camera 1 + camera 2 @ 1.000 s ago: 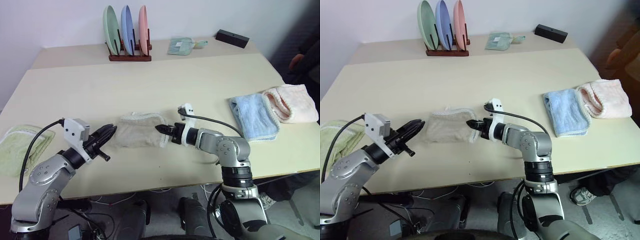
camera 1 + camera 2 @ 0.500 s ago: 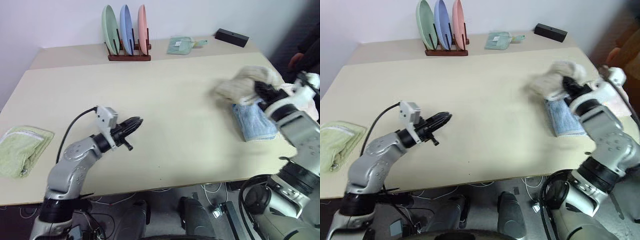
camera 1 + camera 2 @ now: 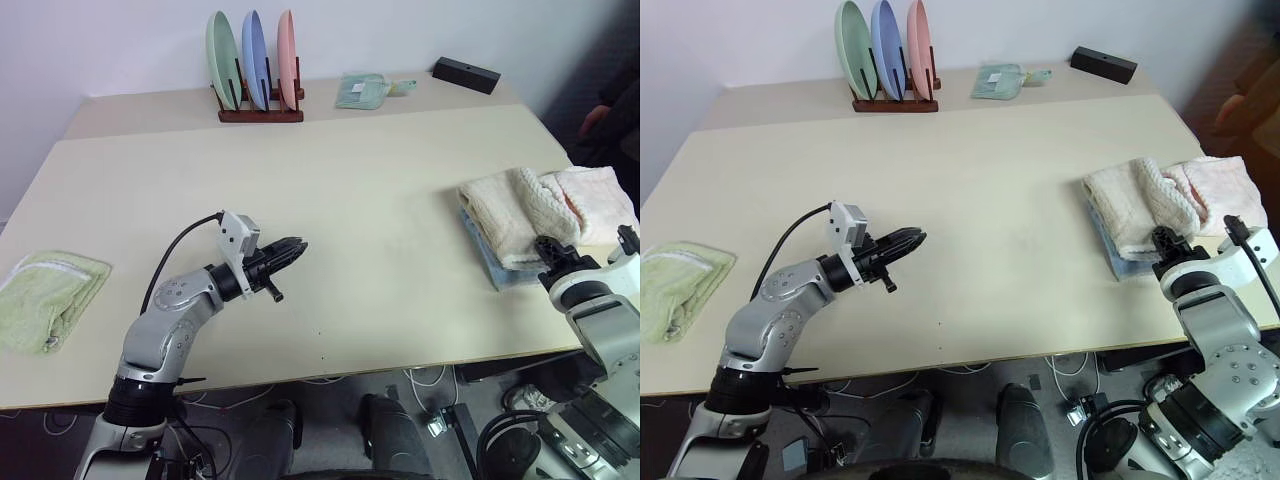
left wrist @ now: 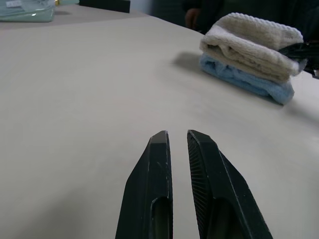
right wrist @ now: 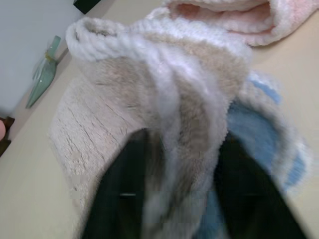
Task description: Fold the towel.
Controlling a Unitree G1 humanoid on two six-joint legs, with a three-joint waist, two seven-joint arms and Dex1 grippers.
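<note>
Toward three o'clock on the table (image 3: 330,190), the towel (image 3: 508,214) lies folded on top of the light blue towel (image 3: 505,275), with the pink towel (image 3: 598,200) just beside it at its outer side. The right gripper (image 3: 553,252) sits at the towel's near edge; in its wrist view its two fingers (image 5: 124,194) stand apart with a fold of the towel between them, though whether they press on it cannot be told. Near the middle of the table the left gripper (image 3: 290,249) hovers over bare tabletop, its fingers (image 4: 157,169) nearly together with only a thin slit between them and nothing in it. At twelve o'clock a wooden rack (image 3: 260,113) holds three plates upright: green (image 3: 222,58), blue (image 3: 254,56) and pink (image 3: 287,55). A green towel (image 3: 45,298) lies folded at nine o'clock.
</note>
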